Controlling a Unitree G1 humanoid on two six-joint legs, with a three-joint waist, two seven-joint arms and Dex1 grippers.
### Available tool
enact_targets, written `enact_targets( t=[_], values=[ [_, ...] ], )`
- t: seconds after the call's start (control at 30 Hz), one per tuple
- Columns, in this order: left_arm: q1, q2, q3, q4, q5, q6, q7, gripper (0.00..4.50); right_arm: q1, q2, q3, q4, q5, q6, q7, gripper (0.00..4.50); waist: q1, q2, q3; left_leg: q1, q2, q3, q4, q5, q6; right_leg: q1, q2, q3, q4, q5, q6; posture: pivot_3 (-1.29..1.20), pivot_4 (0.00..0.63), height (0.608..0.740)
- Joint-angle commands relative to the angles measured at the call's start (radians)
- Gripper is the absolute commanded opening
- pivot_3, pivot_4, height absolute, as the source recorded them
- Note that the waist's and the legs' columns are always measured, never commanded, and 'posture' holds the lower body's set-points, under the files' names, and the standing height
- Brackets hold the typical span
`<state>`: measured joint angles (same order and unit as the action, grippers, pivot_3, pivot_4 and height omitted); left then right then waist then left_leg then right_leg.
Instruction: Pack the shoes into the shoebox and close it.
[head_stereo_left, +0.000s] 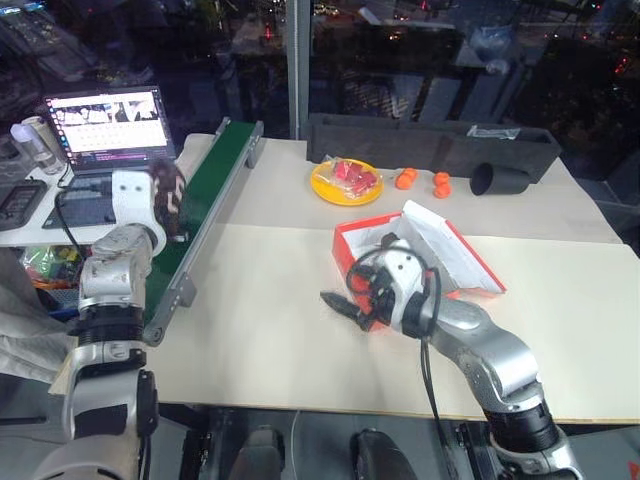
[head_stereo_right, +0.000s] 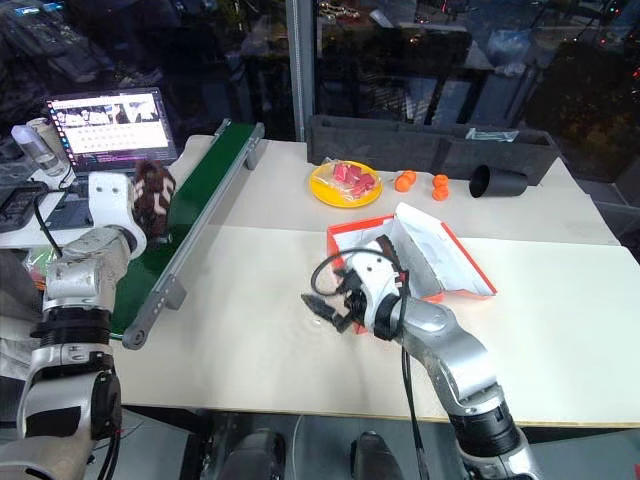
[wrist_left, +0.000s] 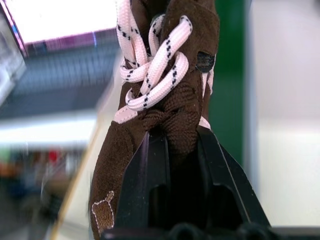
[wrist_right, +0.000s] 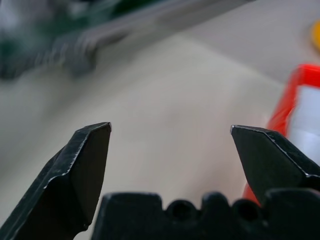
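Left gripper (wrist_left: 182, 145) fingers clamping brown shoe (wrist_left: 165, 90), long axis pointing away.

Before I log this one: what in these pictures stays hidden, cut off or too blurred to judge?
- Inside of the shoebox: head views, the right gripper and its arm cover it, so any second shoe is unseen.
- Shoe toe and sole: left wrist view, cut off by the edges; the left gripper fingers hide its middle.
- Laptop screen: too small to read.

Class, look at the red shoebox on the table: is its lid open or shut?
Open. The shoebox shows its white inside, and the lid leans out from the right side instead of covering the box.
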<state>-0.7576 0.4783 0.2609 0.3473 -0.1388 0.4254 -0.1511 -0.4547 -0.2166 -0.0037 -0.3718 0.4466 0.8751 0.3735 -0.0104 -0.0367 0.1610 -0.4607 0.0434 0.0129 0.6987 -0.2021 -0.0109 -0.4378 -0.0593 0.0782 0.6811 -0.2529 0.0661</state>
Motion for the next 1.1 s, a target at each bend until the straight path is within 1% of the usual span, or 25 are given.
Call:
enact_targets(
  t=[0.03,0.07,0.13,0.17,0.3,0.37,0.47,0.67,0.83,0.9,0.97,1.1],
  values=[
    [0.005,-0.08,-0.021,-0.162,-0.078,-0.047,-0.056,0.51,-0.128,0.118,-0.236,0.062,0.116,0.069,-0.191,4.5,0.003,0.0,0.0,0.0,0.0,0.0,0.0,0.0,0.0,0.0,0.0,-0.001,0.0,0.0,0.0,0.0,0.15,0.681],
    [0.011,-0.116,-0.027,-0.203,-0.118,-0.018,-0.078,0.51,-0.163,0.158,-0.292,0.076,0.159,0.083,-0.237,4.5,0.005,0.0,0.0,0.0,0.0,-0.001,0.0,0.0,0.0,0.0,0.0,-0.002,0.0,0.0,0.0,0.0,0.15,0.681],
    [0.023,-0.204,-0.032,-0.302,-0.271,0.112,-0.142,0.51,-0.236,0.236,-0.398,0.095,0.282,0.104,-0.322,4.5,0.006,0.0,0.0,0.0,0.0,-0.001,0.0,0.0,0.0,0.0,-0.001,-0.005,0.0,0.0,0.0,0.0,0.15,0.681],
    [0.034,-0.236,-0.037,-0.354,-0.342,0.166,-0.172,0.51,-0.263,0.26,-0.43,0.1,0.328,0.122,-0.355,4.5,0.004,0.0,0.0,-0.001,0.0,-0.001,-0.001,0.0,0.0,0.0,-0.001,-0.005,0.0,0.0,0.0,0.0,0.15,0.681],
    [0.054,-0.337,-0.007,-0.499,-0.62,0.378,-0.2,0.51,-0.316,0.28,-0.455,0.106,0.416,0.183,-0.427,4.5,-0.009,0.0,0.0,-0.007,0.0,-0.004,0.0,0.0,0.0,-0.004,-0.001,-0.007,0.003,0.0,0.0,0.0,0.15,0.681],
    [0.057,-0.357,-0.007,-0.525,-0.675,0.421,-0.186,0.51,-0.325,0.279,-0.457,0.105,0.458,0.198,-0.451,4.5,-0.019,0.001,0.0,-0.008,0.0,-0.004,-0.001,0.0,0.0,-0.005,-0.001,-0.007,0.003,0.0,0.0,0.0,0.15,0.681],
    [0.061,-0.355,-0.037,-0.536,-0.687,0.439,-0.182,0.51,-0.324,0.269,-0.453,0.103,0.494,0.206,-0.485,4.5,-0.034,0.001,0.0,-0.006,0.0,-0.004,-0.001,0.0,0.0,-0.005,-0.001,-0.007,0.0,0.0,-0.001,0.0,0.15,0.681],
    [0.075,-0.322,-0.1,-0.528,-0.659,0.446,-0.219,0.51,-0.333,0.243,-0.442,0.093,0.553,0.207,-0.532,4.5,-0.034,0.002,0.0,-0.002,0.0,-0.005,-0.001,0.001,0.002,-0.001,0.0,-0.007,0.001,0.0,-0.001,0.0,0.15,0.681],
    [0.063,-0.305,-0.138,-0.409,-0.538,0.368,-0.192,0.51,-0.348,0.228,-0.441,0.085,0.625,0.198,-0.568,4.5,-0.032,0.002,0.0,-0.002,0.0,-0.005,-0.001,0.001,0.002,-0.001,0.0,-0.007,0.0,-0.001,-0.001,0.0,0.15,0.681],
    [0.052,-0.294,-0.161,-0.387,-0.497,0.325,-0.211,0.51,-0.344,0.215,-0.429,0.086,0.634,0.198,-0.575,4.5,-0.032,0.002,0.0,-0.002,0.0,-0.005,-0.001,0.001,0.002,-0.001,0.0,-0.007,0.0,-0.001,-0.001,0.0,0.15,0.681],
    [0.042,-0.303,-0.182,-0.419,-0.508,0.322,-0.245,0.51,-0.334,0.206,-0.422,0.091,0.643,0.198,-0.585,4.5,-0.032,0.003,0.0,-0.002,0.0,-0.005,-0.002,0.001,0.002,-0.001,0.0,-0.007,0.0,-0.001,-0.001,0.0,0.15,0.681],
    [0.042,-0.334,-0.196,-0.445,-0.515,0.326,-0.248,0.51,-0.312,0.189,-0.408,0.102,0.641,0.198,-0.588,4.5,-0.028,0.003,0.0,-0.002,0.0,-0.005,-0.003,0.001,0.002,-0.001,0.0,-0.007,-0.002,-0.001,-0.001,0.0,0.15,0.681]
  ],
)
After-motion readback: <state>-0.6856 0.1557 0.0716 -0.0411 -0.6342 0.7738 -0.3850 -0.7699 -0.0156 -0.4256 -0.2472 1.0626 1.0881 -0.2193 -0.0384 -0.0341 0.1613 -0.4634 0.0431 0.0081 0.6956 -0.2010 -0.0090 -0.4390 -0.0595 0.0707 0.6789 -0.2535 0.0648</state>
